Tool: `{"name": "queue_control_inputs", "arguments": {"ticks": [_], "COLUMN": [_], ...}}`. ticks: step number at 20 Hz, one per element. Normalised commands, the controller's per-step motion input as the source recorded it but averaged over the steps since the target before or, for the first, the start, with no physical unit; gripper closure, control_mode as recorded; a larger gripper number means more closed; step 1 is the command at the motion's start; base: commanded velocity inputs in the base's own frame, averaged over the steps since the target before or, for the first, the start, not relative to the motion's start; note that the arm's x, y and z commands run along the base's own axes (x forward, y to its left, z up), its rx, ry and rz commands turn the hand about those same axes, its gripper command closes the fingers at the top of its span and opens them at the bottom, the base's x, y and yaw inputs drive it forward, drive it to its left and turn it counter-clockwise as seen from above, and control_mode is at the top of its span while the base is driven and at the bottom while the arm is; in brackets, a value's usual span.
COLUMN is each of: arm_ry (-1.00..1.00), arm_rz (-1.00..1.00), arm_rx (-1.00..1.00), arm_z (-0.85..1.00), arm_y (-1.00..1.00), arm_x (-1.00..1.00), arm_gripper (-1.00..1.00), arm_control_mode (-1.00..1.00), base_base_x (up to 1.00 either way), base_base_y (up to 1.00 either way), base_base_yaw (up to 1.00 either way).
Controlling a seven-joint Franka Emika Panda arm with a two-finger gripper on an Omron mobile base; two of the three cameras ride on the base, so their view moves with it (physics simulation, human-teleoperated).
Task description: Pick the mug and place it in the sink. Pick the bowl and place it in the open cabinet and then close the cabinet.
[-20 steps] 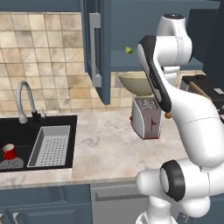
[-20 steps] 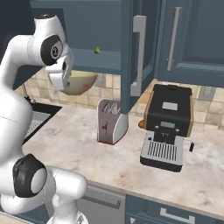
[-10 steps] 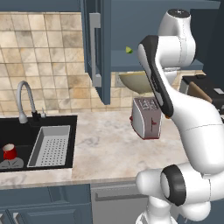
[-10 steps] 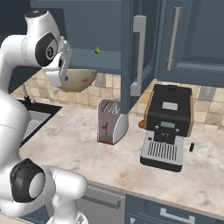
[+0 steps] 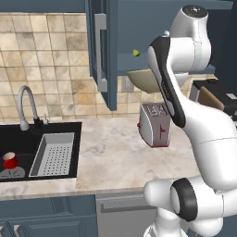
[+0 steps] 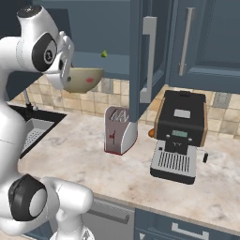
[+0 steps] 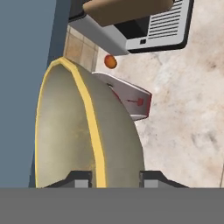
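Hand view shows our jaws straddling the rim of the bowl, apparently gripping it, held high beside the open cabinet so we can shelve it, while the mug already sits in the sink.

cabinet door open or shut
Open. The cabinet door stands swung out edge-on, leaving the inside shelf exposed, with the bowl just below it.
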Motion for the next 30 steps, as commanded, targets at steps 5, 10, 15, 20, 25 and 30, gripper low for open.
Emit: {"name": "queue_control_inputs", "arguments": {"ticks": [5, 10, 15, 20, 25, 30], "arm_ry": [-0.01, -0.01, 0.0, 0.0, -0.05, -0.16], "arm_rz": [0.0, -0.01, -0.02, -0.02, -0.01, 0.0], "arm_rx": [0.0, 0.0, 0.0, 0.0, 0.0, 0.01], "arm_z": [0.15, 0.16, 0.13, 0.08, 0.0, 0.0], "arm_y": [-0.08, -0.02, 0.0, 0.0, 0.0, -0.02], "arm_x": [-0.15, 0.0, 0.0, 0.0, 0.09, 0.18], "arm_gripper": [1.0, 1.0, 1.0, 1.0, 1.0, 1.0], "arm_control_mode": [-1.0, -1.0, -1.0, -1.0, -1.0, -1.0], "base_base_x": [0.0, 0.0, 0.0, 0.0, 0.0, 0.0], "base_base_y": [0.0, 0.0, 0.0, 0.0, 0.0, 0.0], "base_base_yaw": [0.0, 0.0, 0.0, 0.0, 0.0, 0.0]}}
